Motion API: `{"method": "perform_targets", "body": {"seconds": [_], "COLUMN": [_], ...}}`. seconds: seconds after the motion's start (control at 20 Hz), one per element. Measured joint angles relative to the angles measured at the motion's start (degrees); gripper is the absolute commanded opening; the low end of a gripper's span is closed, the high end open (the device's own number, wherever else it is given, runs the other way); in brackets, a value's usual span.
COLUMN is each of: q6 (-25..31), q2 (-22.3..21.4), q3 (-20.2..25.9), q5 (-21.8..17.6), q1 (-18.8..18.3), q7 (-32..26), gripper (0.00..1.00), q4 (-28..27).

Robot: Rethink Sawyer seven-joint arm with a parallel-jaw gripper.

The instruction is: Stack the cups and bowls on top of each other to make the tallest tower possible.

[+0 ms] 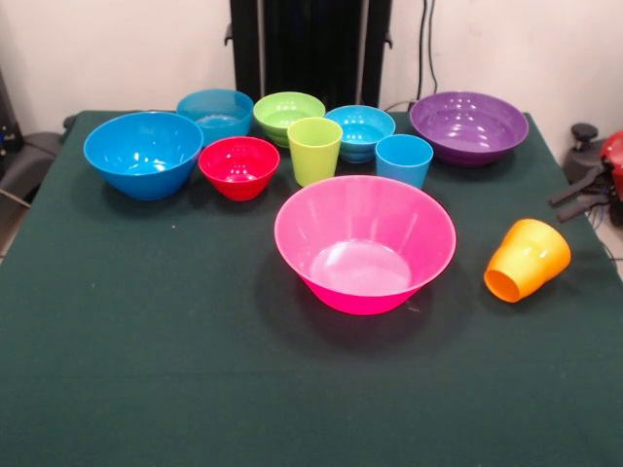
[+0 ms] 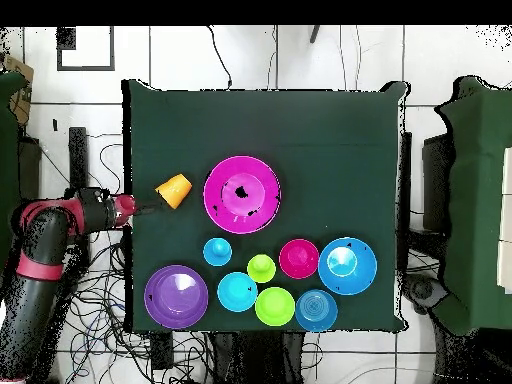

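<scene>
From the front I see the huge pink bowl [image 1: 365, 241] alone mid-table, the orange cup [image 1: 527, 259] tipped on its side to its right — other cups and bowls line the far edge. Overhead, my gripper [image 2: 140, 208] sits off the table beside that orange cup [image 2: 174, 190]; it is open and empty.

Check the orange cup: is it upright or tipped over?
Tipped. The orange cup lies on its side on the table, base facing the camera's lower left.
</scene>
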Motion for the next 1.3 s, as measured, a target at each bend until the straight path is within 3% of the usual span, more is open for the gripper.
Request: {"method": "perform_targets", "body": {"seconds": [0.5,0.9,1.3], "q6": [0.0,-2.8,-13.7], "q2": [-1.1,-0.9,-1.3], "q3": [0.9,4.2,8.9], "q5": [-1.4,-2.7,-5.4], "q1": [0.0,1.8,5.7], "q7": [0.0,0.0,-0.2], "gripper": [1.00,1.00,1.00], "q4": [0.4,2.1,4.0]}}
